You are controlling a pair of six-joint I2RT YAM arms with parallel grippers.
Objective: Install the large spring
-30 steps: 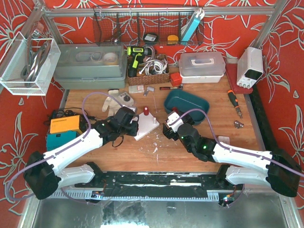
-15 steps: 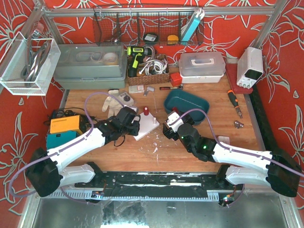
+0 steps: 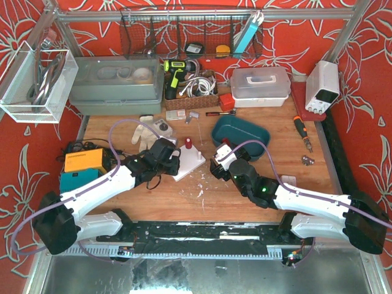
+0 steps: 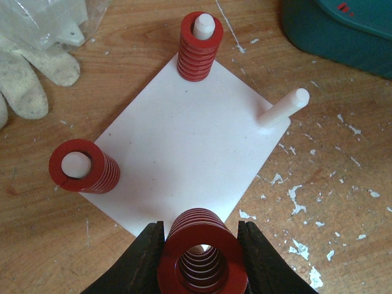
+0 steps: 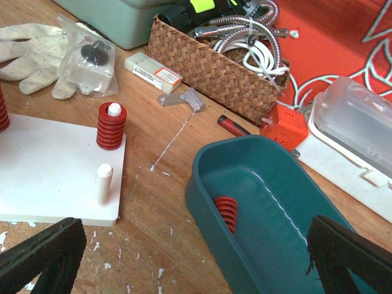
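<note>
Hardly anything has moved; the left arm [image 3: 104, 184] only crept a bit closer to the white board [image 4: 184, 135]. The left gripper [image 4: 201, 225] squeezes the large spring [image 4: 202, 239] between its fingers [image 4: 144, 260], at the bottom middle of its wrist picture. The spring's hole points straight down at the board's bottom corner; something white shows inside, maybe a peg. The right gripper [image 5: 193, 257] is wide open, empty, and farther off.
</note>
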